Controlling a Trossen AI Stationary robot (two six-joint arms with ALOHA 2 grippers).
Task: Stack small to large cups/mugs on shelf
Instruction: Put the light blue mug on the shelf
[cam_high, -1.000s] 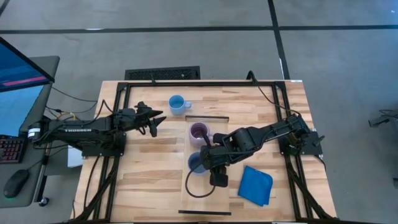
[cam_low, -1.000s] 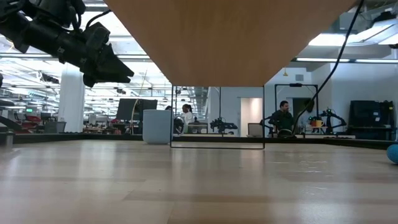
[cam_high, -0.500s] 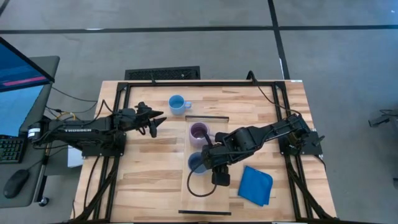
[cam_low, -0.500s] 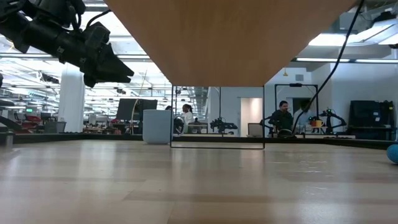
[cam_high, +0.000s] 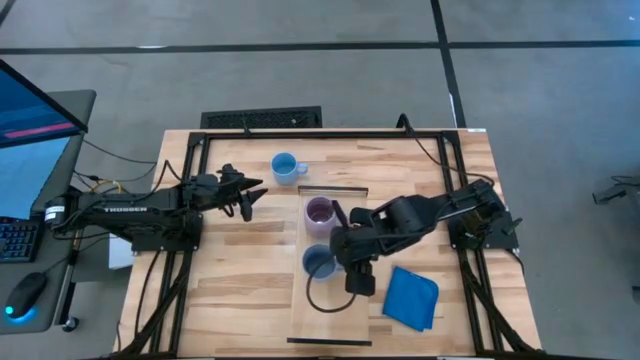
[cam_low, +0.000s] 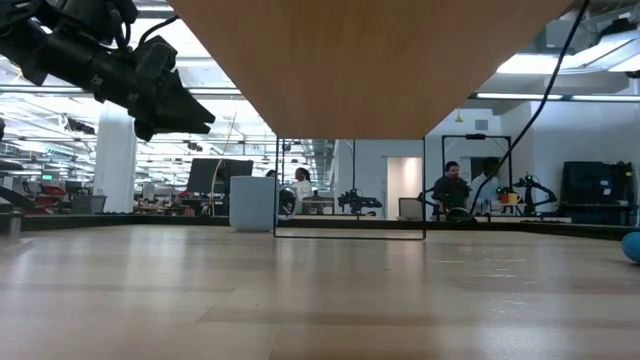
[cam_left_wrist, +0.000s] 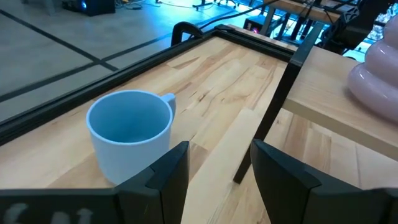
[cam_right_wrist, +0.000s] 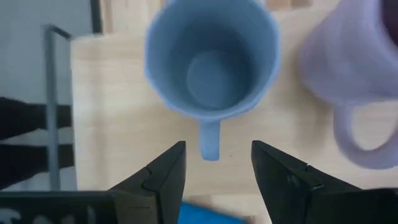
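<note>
Since the earlier frames the right arm has swung slightly back toward its base, so the right end effector (cam_high: 338, 243) now sits further off the grey-blue mug (cam_high: 320, 262), whose rim is still partly covered from above; left arm and all three mugs unchanged in place.

Right end effector: fingers (cam_right_wrist: 163, 174) about half open, holding nothing; it hangs over the shelf (cam_high: 300, 310), looking straight down; the grey-blue mug's handle (cam_right_wrist: 209, 140) points into the gap between the fingers, not touched.

Grey-blue mug: upright, mouth up, on the shelf; pale purple mug (cam_high: 320, 211) just beside it on the shelf toward the table's far edge, also upright; the two look nearly touching, though the overhead view does not settle it; its handle (cam_right_wrist: 356, 140) loops out to the same side as the grey-blue one's.

Bright light blue mug (cam_high: 286, 166): upright on the table (cam_high: 230, 280), off the shelf, near the far edge; handle toward the right arm's side.

Left end effector (cam_high: 252, 193): parted, empty, above the table near the bright light blue mug.

Blue cloth (cam_high: 411, 297) lies flat on the table beside the shelf.
</note>
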